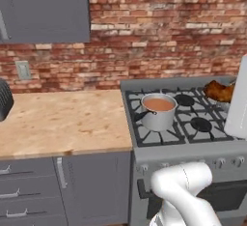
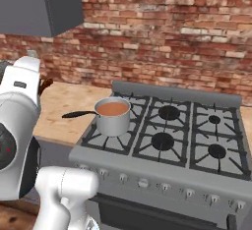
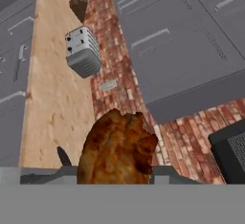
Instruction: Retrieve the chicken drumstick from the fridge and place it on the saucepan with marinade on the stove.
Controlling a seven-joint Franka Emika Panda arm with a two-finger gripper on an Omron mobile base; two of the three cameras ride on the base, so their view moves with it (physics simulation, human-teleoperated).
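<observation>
The chicken drumstick [image 3: 117, 149], a reddish-brown lump, sits close in front of the hand camera and hides the fingertips. My gripper [image 1: 226, 99] is shut on it, holding the chicken drumstick [image 1: 218, 91] in the air in front of the stove [image 1: 183, 150]. The steel saucepan [image 1: 157, 118] stands on the front left burner, to the left of the drumstick and apart from it. Orange-brown marinade [image 1: 158, 105] fills it. From the other side, the saucepan [image 2: 114, 123] points its black handle left, on the stove [image 2: 147, 167]. The fridge is out of view.
A wooden counter [image 1: 62, 119] runs left of the stove, with grey drawers below and grey cabinets above. A dark ribbed appliance [image 1: 4, 99] stands at its left edge. A silver toaster [image 3: 83, 51] sits on the counter by the brick wall [image 1: 159, 36].
</observation>
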